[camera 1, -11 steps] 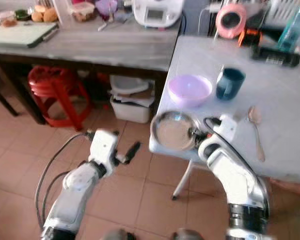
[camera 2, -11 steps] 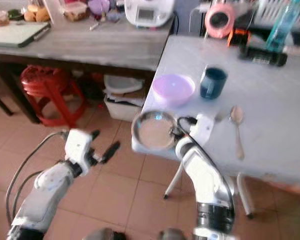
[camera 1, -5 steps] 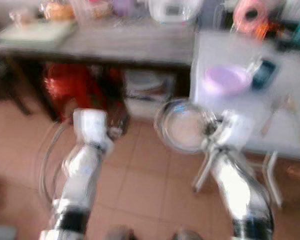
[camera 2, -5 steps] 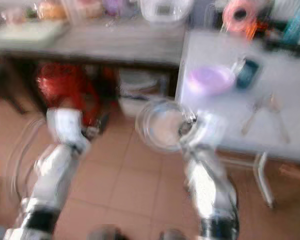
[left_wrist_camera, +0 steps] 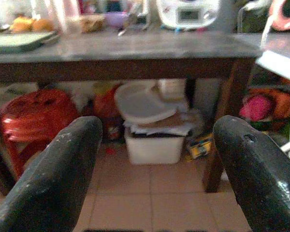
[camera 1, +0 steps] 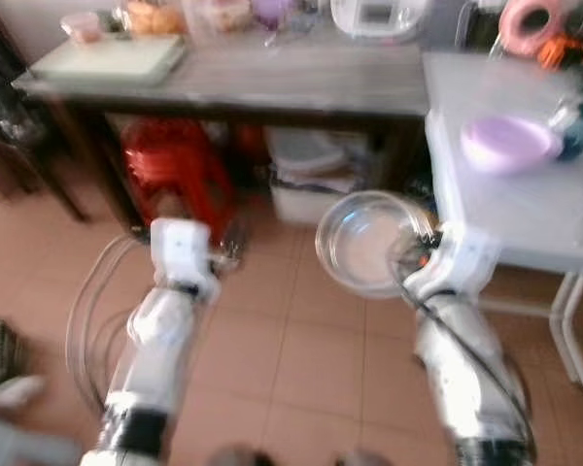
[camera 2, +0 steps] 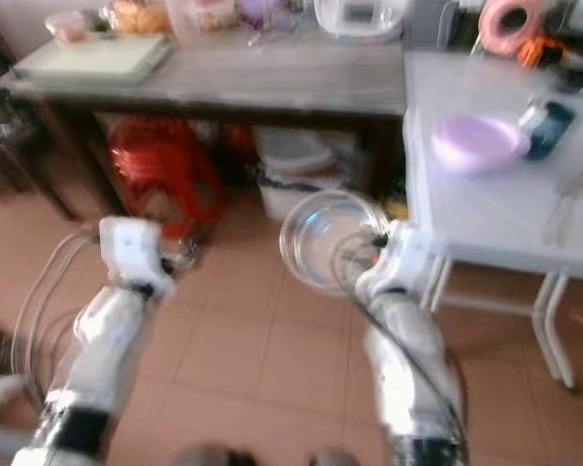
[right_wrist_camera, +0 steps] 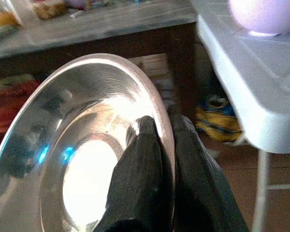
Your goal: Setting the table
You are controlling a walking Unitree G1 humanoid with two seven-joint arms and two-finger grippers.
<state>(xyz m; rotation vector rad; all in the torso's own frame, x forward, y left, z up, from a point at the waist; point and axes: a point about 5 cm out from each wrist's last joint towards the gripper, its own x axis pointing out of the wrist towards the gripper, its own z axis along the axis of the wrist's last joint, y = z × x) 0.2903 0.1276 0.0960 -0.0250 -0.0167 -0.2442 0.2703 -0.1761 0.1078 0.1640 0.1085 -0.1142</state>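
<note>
Left eye view: the right gripper (camera 1: 415, 260) holds a shallow round metal bowl (camera 1: 367, 243) by its rim, off the white tabletop (camera 1: 505, 209) and just beside that tabletop's near corner, above the tiled floor (camera 1: 301, 349). The bowl is shiny, polished inside, with a bright flat bottom. A lilac bowl (camera 1: 510, 143) sits on the white tabletop, with a dark teal mug (camera 1: 576, 124) just beside it. The left arm hangs over the floor, well apart from the white tabletop.

Left wrist view: the left gripper (left_wrist_camera: 157, 166) is spread wide with nothing between its fingers (left_wrist_camera: 53, 179). Ahead stands a grey tabletop (left_wrist_camera: 121, 46); under it are a red stool (left_wrist_camera: 31, 118) and a white bin (left_wrist_camera: 152, 145).

Right wrist view: the two fingers (right_wrist_camera: 137, 183) of the right gripper pinch the metal bowl's rim, one inside and one outside. The bowl's interior mirrors light and blue glints. The white tabletop's edge lies beside the bowl, apart from it.
</note>
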